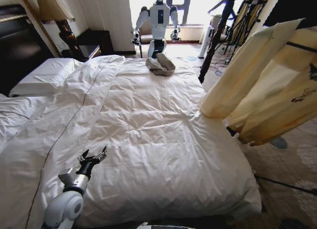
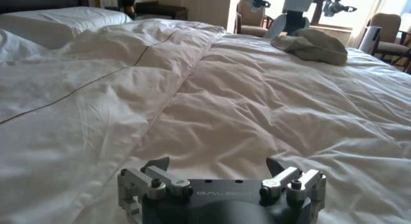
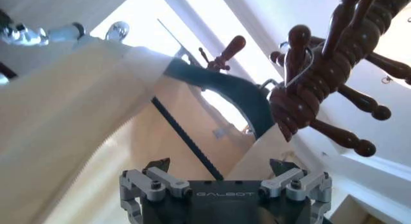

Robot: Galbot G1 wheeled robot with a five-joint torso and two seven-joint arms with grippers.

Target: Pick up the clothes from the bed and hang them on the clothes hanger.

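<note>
bed [image 1: 148, 120] white duvet | clothes [image 1: 257, 80] hung beside bed | left gripper [image 1: 92, 157] fingers apart over duvet | right gripper [image 3: 222, 166] fingers apart, empty

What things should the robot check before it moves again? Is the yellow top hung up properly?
1. Clothes off the bed: ok, hanging beside it.
2. Clothes on the clothes hanger: ok, its dark bar sits in the neckline.
3. Hanger hook on the wooden coat stand: ok, the wire hangs over one of the stand's pegs.
4. Right gripper let go: ok, open, nothing between its fingers.
5. Left gripper free: ok, open above the duvet.
6. Grey cloth bundle left alone: ok, at the far edge.
</note>
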